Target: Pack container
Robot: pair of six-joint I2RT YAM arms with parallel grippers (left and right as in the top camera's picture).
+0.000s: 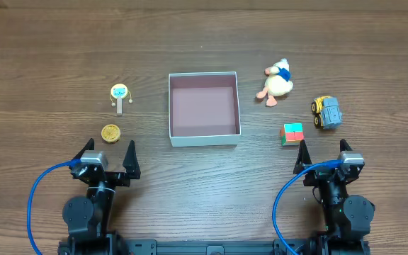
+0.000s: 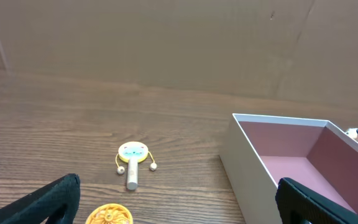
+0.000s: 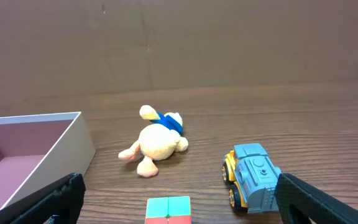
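Overhead, grippers: left gripper [image 1: 110,146] and right gripper [image 1: 323,145] at 6 o'clock, fingers spread, holding nothing.
Overhead, box: white-walled square container with mauve floor [image 1: 204,139], centre, empty.
Left wrist: yellow round disc [image 2: 109,216] and wooden-handled rattle drum [image 2: 133,158], at the container's 9 o'clock.
Right wrist: multicoloured cube [image 3: 168,208], blue-yellow toy truck [image 3: 253,177] and cream plush duck [image 3: 157,142], at its 3 o'clock.
Progress: nothing packed; five toys left.

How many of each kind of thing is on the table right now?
Pink-bottomed white square container: 1
Pale blue drum rattle on wooden stick: 1
Round yellow disc: 1
Cream plush duck with blue scarf: 1
Yellow-and-grey toy truck: 1
Multicoloured cube: 1
Total: 6
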